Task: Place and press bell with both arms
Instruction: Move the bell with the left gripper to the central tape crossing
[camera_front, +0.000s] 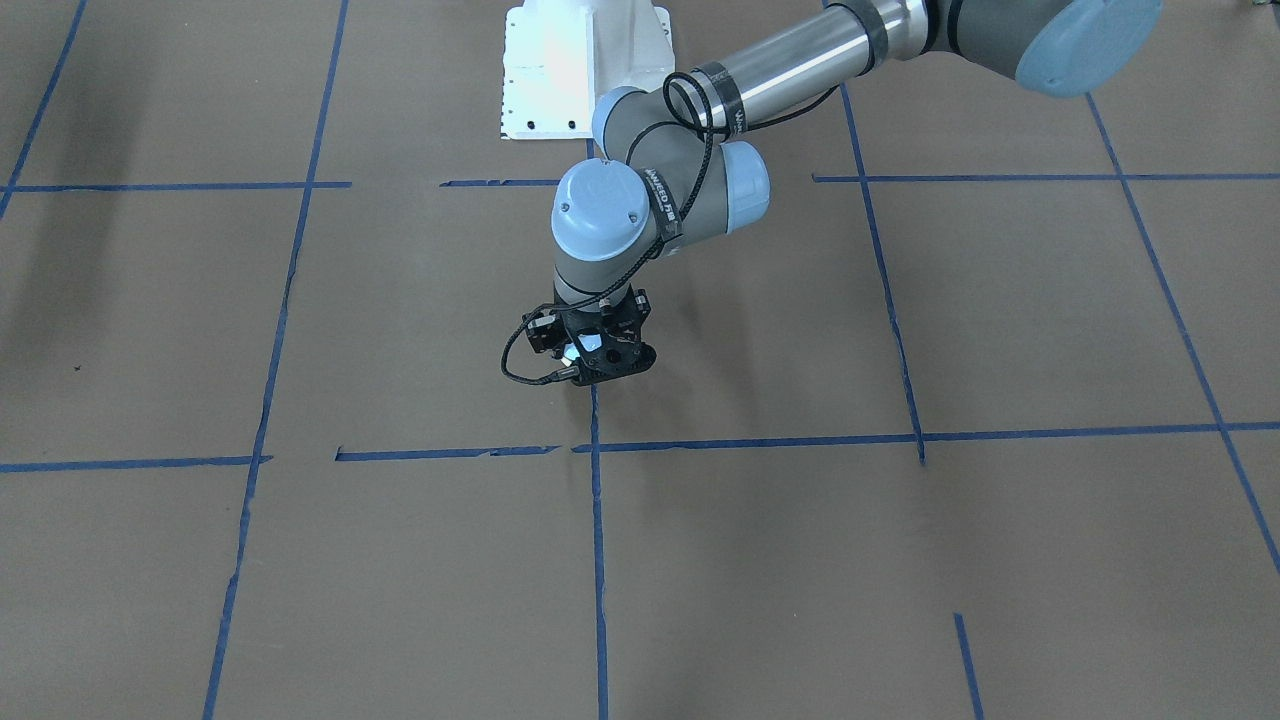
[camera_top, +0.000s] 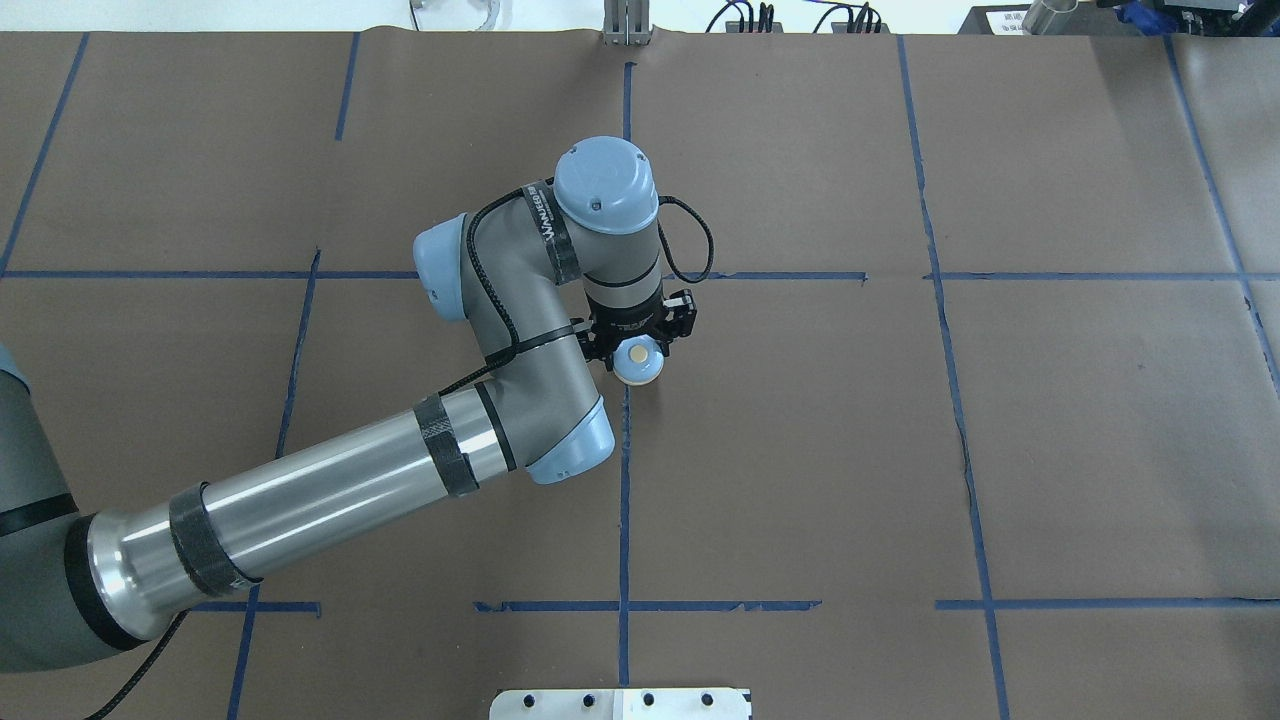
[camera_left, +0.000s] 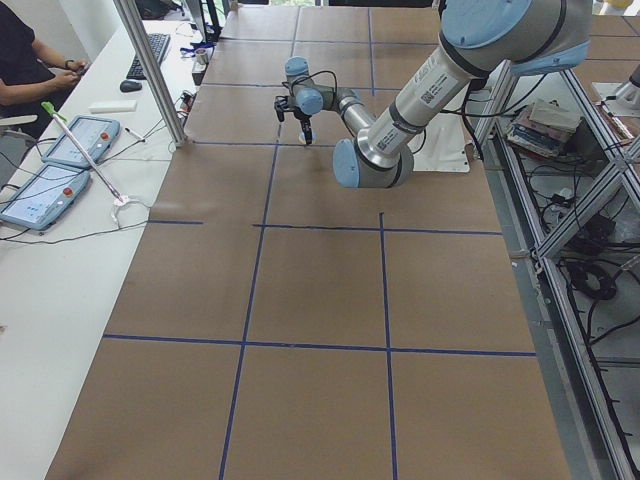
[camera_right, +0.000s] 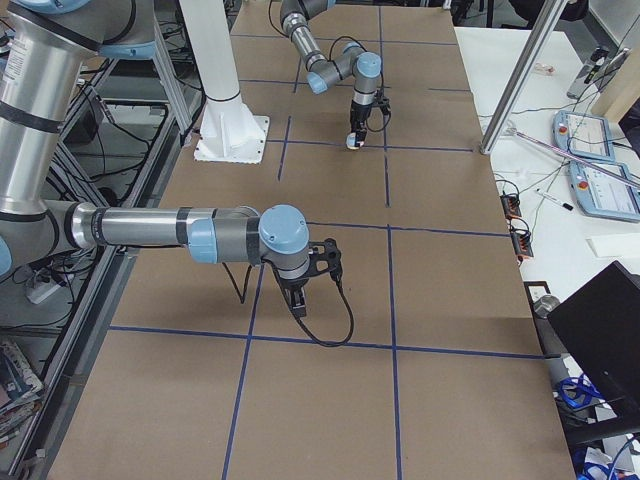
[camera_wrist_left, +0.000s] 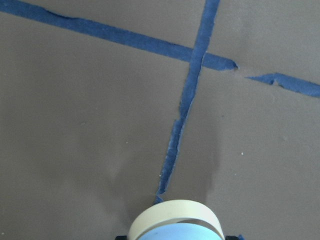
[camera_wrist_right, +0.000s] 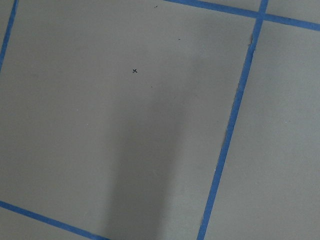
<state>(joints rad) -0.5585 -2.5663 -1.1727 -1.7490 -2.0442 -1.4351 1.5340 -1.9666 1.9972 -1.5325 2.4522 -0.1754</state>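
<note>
The bell (camera_top: 638, 362) has a light blue dome and a cream button. It sits between the fingers of my left gripper (camera_top: 640, 350) near the table's centre, beside a blue tape line. The left gripper is shut on the bell and holds it low, at or just above the paper; I cannot tell which. The left wrist view shows the bell's cream ring (camera_wrist_left: 175, 220) at the bottom edge. In the front-facing view the left gripper (camera_front: 598, 365) hides most of the bell. My right gripper (camera_right: 298, 303) shows only in the exterior right view, well above the table and far from the bell; I cannot tell whether it is open or shut.
Brown paper with a blue tape grid (camera_top: 625, 480) covers the table. The white pedestal base (camera_front: 560, 70) stands at the robot's side. A metal post (camera_left: 150, 70) and a side desk with tablets (camera_left: 60, 170) lie beyond the table's far edge, with an operator there.
</note>
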